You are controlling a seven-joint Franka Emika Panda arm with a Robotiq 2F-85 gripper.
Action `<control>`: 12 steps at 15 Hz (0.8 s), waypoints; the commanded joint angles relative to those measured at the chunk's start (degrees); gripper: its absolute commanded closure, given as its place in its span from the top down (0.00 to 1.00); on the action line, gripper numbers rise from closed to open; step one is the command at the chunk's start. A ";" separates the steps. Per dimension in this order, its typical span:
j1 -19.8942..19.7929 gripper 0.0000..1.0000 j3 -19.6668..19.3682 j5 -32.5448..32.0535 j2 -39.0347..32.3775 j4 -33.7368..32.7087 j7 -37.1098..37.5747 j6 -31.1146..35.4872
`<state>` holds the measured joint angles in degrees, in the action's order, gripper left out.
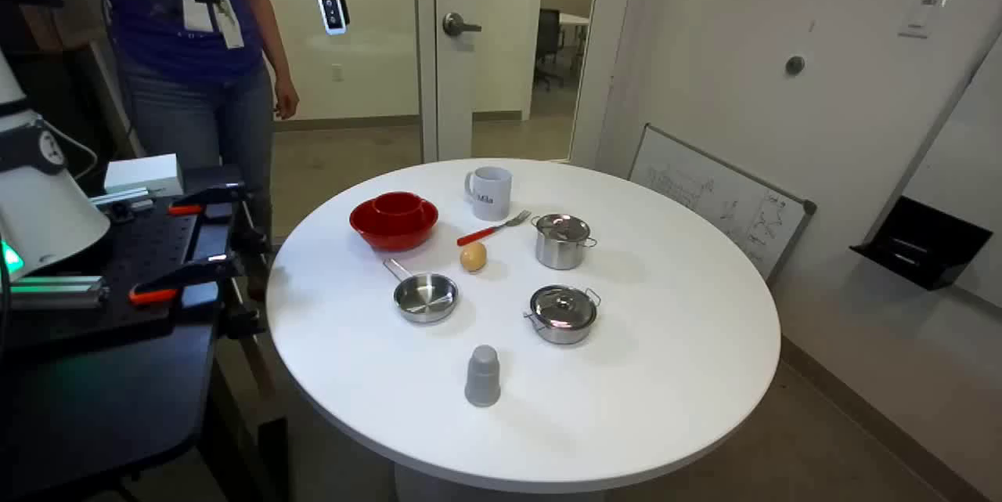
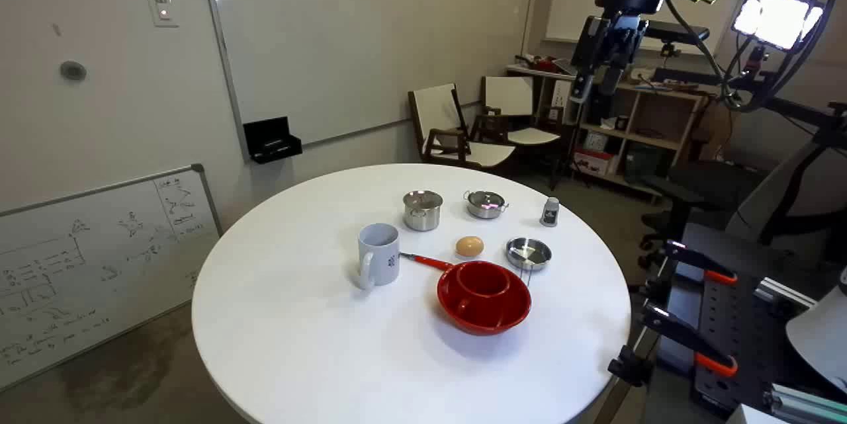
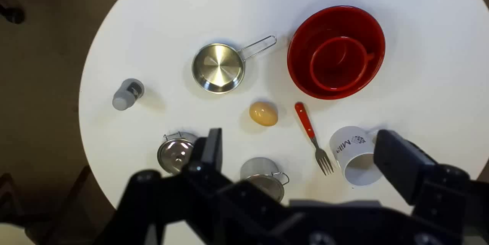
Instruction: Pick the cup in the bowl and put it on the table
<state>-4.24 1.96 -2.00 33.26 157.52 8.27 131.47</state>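
White and broad, the round table (image 3: 244,4) lies under the gripper (image 3: 299,145), which hangs high, its fingers (image 3: 214,149) spread wide apart. Sweeping the wrist view from the left: a little grey bottle (image 3: 128,94), out beyond the left-hand finger, and closer in, partly hidden behind that finger, a low lidded pot (image 3: 174,157). Ahead of the same finger, the shiny metal pan (image 3: 219,68), handle pointing off to the right. Now the tan egg (image 3: 263,114), just ahead of the gap between the fingers, and a taller lidded pot (image 3: 261,168) within the gap, part of it covered by the gripper. Next, the red-handled fork (image 3: 307,124), tines showing between the fingers. And there it is: the small red cup (image 3: 338,63), upright inside the wide red bowl (image 3: 336,19), forward of the gripper and over toward the right-hand finger. Last, the white mug (image 3: 349,143), partly covered by that finger.
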 commanded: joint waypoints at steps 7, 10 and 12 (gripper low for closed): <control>1.45 1.00 1.27 0.42 -5.32 -1.10 1.54 3.11; 2.42 1.00 2.48 1.65 -10.22 -1.70 4.04 5.75; 2.44 1.00 3.08 1.96 -13.89 -2.00 6.48 8.64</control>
<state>-2.16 3.99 -1.22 25.77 157.30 11.12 136.24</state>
